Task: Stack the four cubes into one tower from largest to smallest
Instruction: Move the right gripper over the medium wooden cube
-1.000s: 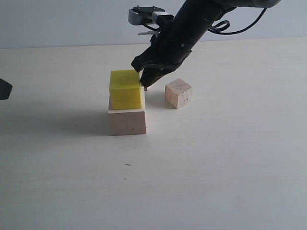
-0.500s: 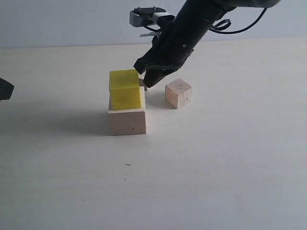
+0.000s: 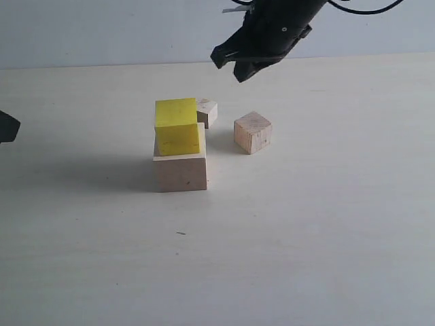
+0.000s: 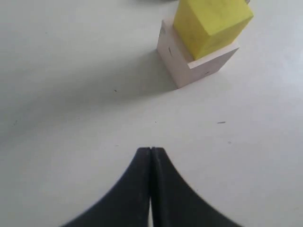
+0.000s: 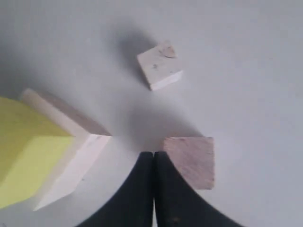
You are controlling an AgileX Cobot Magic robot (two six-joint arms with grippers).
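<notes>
Though low before, right claw (image 3: pixel 239 70) higher.

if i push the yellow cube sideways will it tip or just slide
Probably slides: the yellow cube sits flat on the large wooden cube and looks about as wide as tall. It looks rigid, with crisp edges. The ledge around it is narrow, so a short push may carry it over an edge.

pale wooden tabletop (image 3: pixel 326 224), plain grey-white wall (image 3: pixel 102 30) behind, soft shadows
</notes>
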